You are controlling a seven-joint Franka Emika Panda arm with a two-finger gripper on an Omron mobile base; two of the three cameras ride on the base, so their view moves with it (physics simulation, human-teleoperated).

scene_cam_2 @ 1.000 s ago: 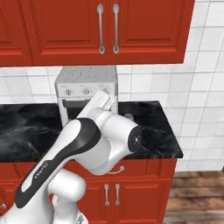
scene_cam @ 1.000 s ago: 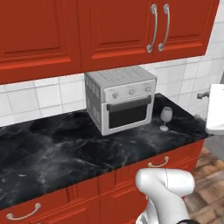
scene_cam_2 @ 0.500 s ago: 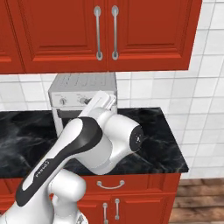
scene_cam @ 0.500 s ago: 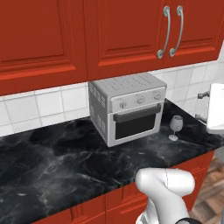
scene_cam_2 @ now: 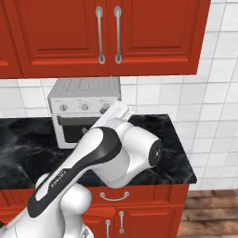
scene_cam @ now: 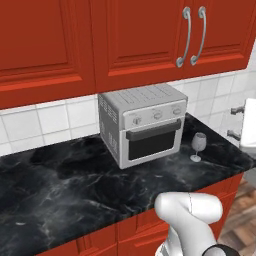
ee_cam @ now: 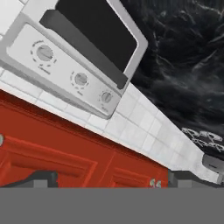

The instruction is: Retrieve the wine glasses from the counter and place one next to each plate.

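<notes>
One wine glass (scene_cam: 198, 146), small and clear, stands upright on the counter (scene_cam: 60, 190) just right of the toaster oven. My gripper (scene_cam: 235, 122) hovers at the right edge of the left base view, above and to the right of the glass. Its fingers point left and hold nothing. In the hand view the gripper (ee_cam: 113, 180) is open, its two dark tips wide apart, facing the oven's front. In the right base view my arm (scene_cam_2: 116, 153) covers the spot where the glass stands. The plates are out of view.
A silver toaster oven (scene_cam: 142, 122) (scene_cam_2: 83, 109) (ee_cam: 87, 48) sits against the tiled wall. Red upper cabinets (scene_cam: 140, 35) hang low over it. The counter ends at the right (scene_cam_2: 186, 162), with wooden floor beyond.
The whole picture has shifted: the base has driven closer to the counter, so oven and glass look larger. The arm has swung a little to the right and the gripper stays open.
</notes>
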